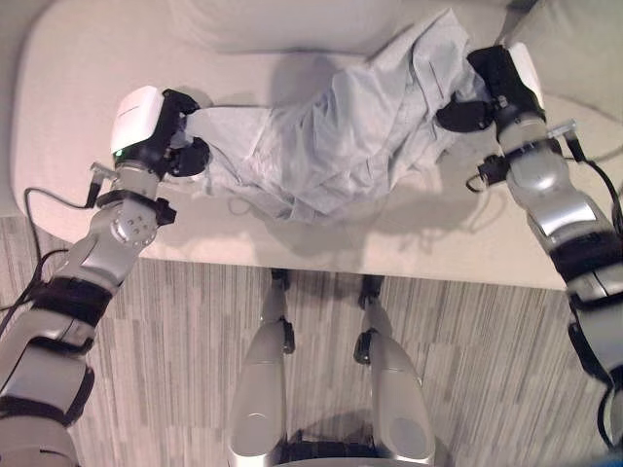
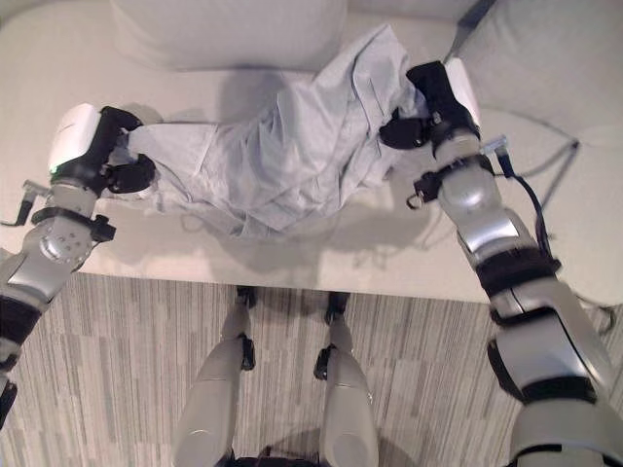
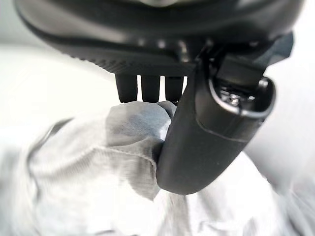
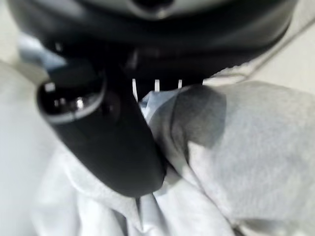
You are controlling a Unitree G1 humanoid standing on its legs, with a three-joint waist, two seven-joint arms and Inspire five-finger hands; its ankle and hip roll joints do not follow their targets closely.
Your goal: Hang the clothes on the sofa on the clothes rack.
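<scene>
Overhead, sofa (image 1: 88,58) visible | wrist views: left hand (image 1: 161,131), right hand (image 1: 487,88) each pinch shirt (image 1: 331,136)

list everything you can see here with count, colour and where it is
garment: one, pale grey-blue, crumpled across the sofa seat, stretched between the two hands
sofa: one, cream, across the upper part of the head views, its front edge nearest the robot
cushions: two, cream; one behind the garment, one at the robot's right
floor: grey striped planks, in front of the sofa
left robot hand: one, dark with a white cover, pinching the garment's left end between thumb and fingers
right robot hand: one, dark with a white cover, clamped on the garment's right end
</scene>
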